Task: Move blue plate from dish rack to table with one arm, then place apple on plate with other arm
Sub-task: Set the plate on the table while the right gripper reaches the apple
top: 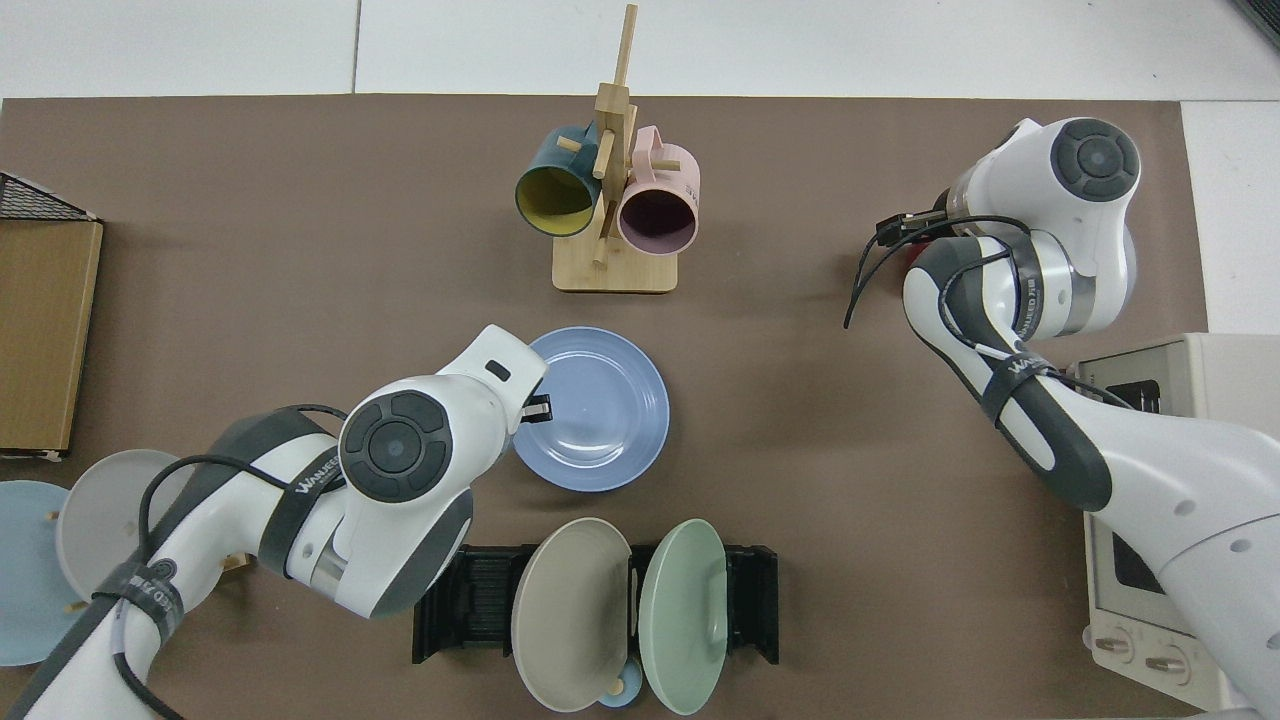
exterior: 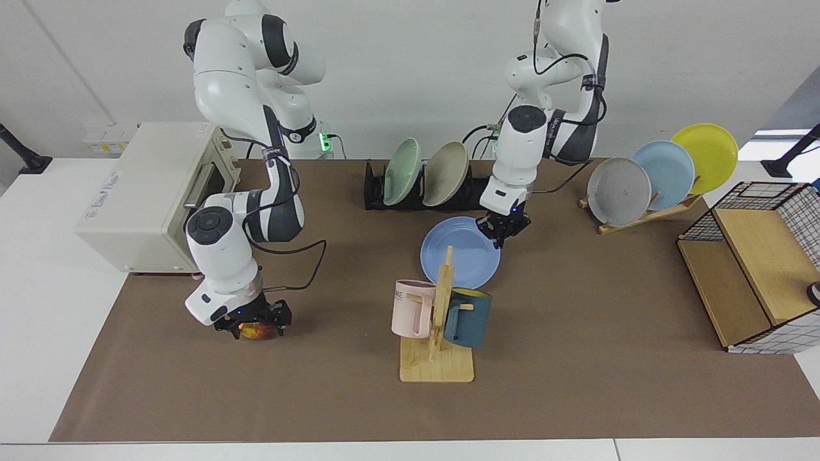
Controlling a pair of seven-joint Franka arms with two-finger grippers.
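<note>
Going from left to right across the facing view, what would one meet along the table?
Oven → right gripper over the apple → mug stand → grey plate → yellow plate → wire basket.

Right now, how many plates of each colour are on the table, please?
Blue plate: 1
Green plate: 1
Beige plate: 1
Grey plate: 1
Sky-blue plate: 1
Yellow plate: 1
Total: 6
</note>
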